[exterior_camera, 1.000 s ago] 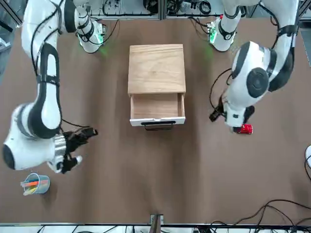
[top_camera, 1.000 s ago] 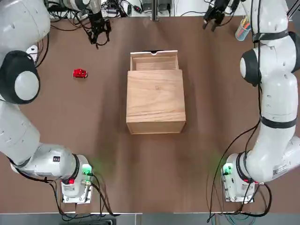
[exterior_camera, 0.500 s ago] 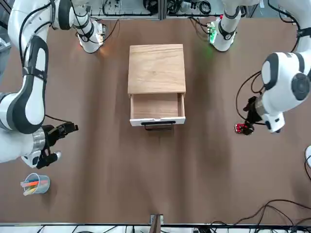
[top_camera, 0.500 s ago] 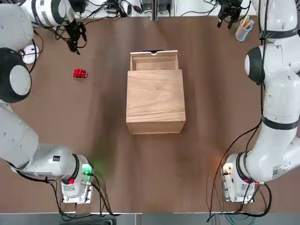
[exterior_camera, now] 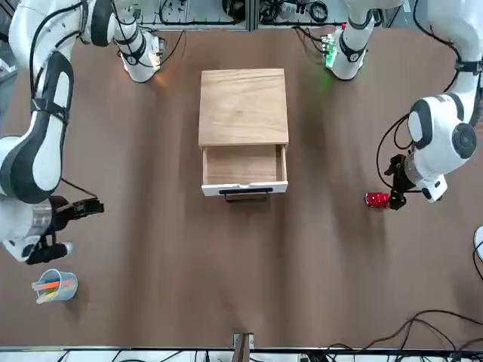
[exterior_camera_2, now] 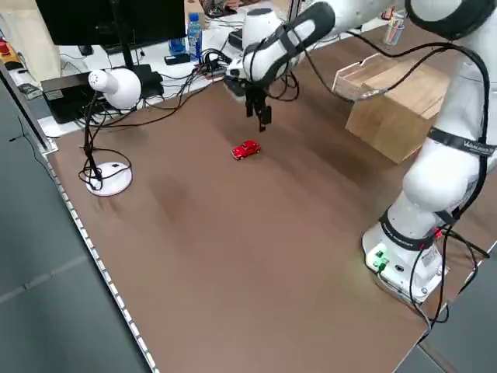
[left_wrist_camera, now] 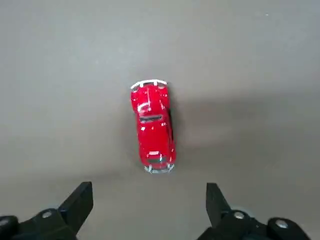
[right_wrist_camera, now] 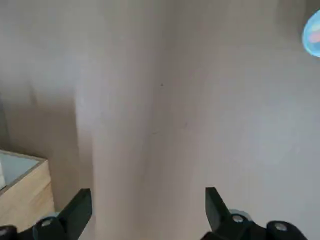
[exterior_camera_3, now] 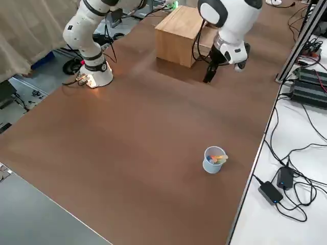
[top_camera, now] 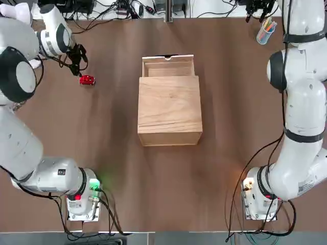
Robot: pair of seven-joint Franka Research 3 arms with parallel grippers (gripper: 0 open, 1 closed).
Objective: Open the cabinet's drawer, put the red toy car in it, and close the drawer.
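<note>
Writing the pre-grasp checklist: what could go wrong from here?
Left tool hangs open above the table, and the red car lies ahead of its fingers, not between them: closing too early could miss.

The car's rounded, glossy body might slip in the grip.

The drawer is open; a low carry could clip its wall.

Beyond the far edge of the brown tabletop [exterior_camera_2: 233,233], a white surface [exterior_camera_3: 286,173] carries tangled black cables [exterior_camera_3: 301,184] and small black power adapters [exterior_camera_3: 271,192]. A dark monitor [exterior_camera_2: 105,19] stands there on its stand, with a blue-labelled water bottle [exterior_camera_2: 194,35] near it. On the brown tabletop are a white round base [exterior_camera_2: 109,179] and, well apart from it, a pale blue cup [exterior_camera_3: 213,160] of coloured sticks. A metal strip [exterior_camera_2: 101,264] lines one table edge, and the floor [exterior_camera_2: 46,311] beyond is grey with a visible seam. A beige curtain [exterior_camera_3: 33,33] hangs behind another side. Soft light leaves broad, pale reflections on the tabletop.
</note>
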